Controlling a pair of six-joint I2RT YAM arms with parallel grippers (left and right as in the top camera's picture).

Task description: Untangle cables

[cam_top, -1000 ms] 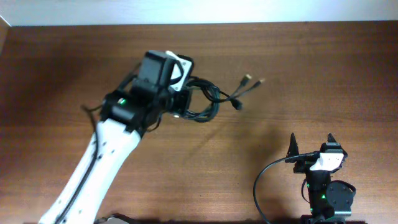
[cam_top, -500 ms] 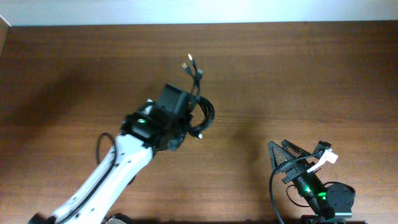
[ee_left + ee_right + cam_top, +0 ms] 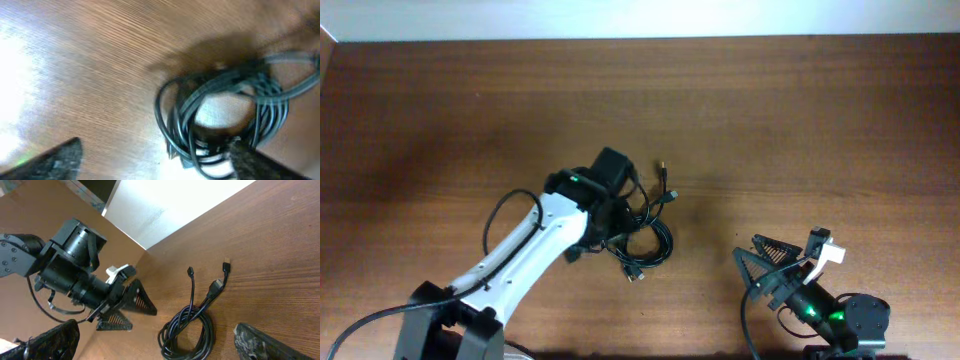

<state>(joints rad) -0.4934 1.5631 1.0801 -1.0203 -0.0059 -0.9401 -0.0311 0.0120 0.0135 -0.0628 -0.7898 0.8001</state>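
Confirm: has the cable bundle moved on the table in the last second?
Yes. In the overhead view the cables have come down toward the table's near side, and now lie beside the open left gripper.

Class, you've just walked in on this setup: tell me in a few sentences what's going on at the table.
Two robot arms are set to untangle cables. The cables lie on the wooden table as one loose coil, with several plug ends sticking out of it. The left claw is open close by the coil and is not gripping it. The right claw is open too, well apart from the coil and near its own base. No cord has been pulled free of the bundle yet.
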